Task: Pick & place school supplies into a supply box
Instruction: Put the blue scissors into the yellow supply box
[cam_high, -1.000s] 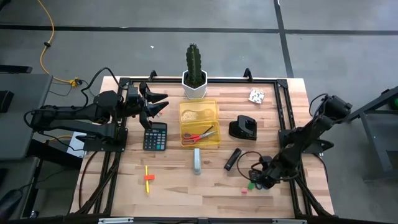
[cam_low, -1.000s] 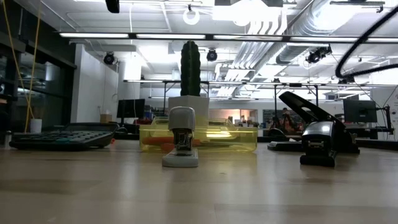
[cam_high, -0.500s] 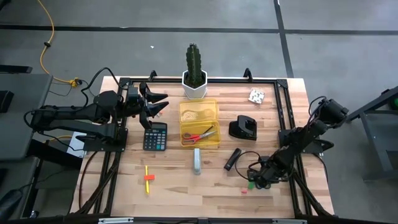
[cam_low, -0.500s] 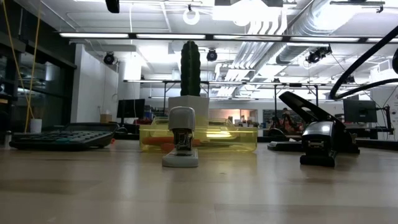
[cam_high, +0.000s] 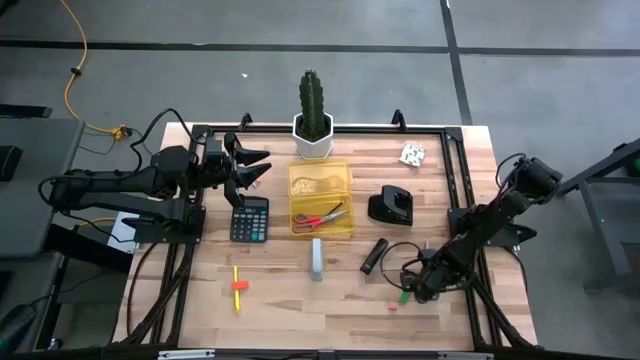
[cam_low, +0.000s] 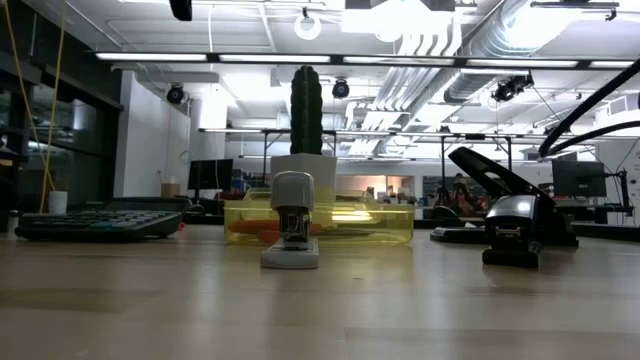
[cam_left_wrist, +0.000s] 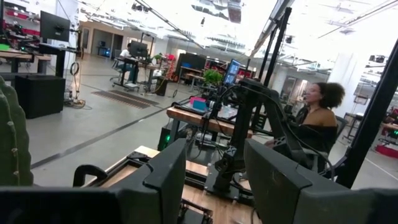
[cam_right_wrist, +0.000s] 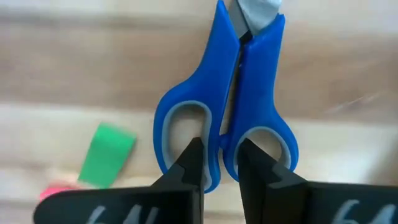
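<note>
Step in hand: pick-up of the blue-handled scissors (cam_right_wrist: 224, 118), lying flat on the worktop (cam_high: 280, 310) at its front right, beside a green eraser (cam_right_wrist: 107, 154). The right hand (cam_right_wrist: 219, 163) is low over them, fingers nearly closed astride the handle bars; grip not confirmed. Next, in my judgement: clamp, lift, carry to the yellow supply box (cam_high: 320, 200), well apart. Left hand (cam_high: 252, 168) waits open above the calculator (cam_high: 249, 219).

Blue-handled scissors (cam_right_wrist: 225, 115) lying closed on pale wood, 2 finger loops toward the right gripper (cam_right_wrist: 220, 163). Dark fingertips (cam_right_wrist: 191, 160) set inside the loops, pinching the middle handle bars. Green eraser (cam_right_wrist: 107, 154) beside, pink eraser (cam_right_wrist: 55, 190) just past it.
</note>
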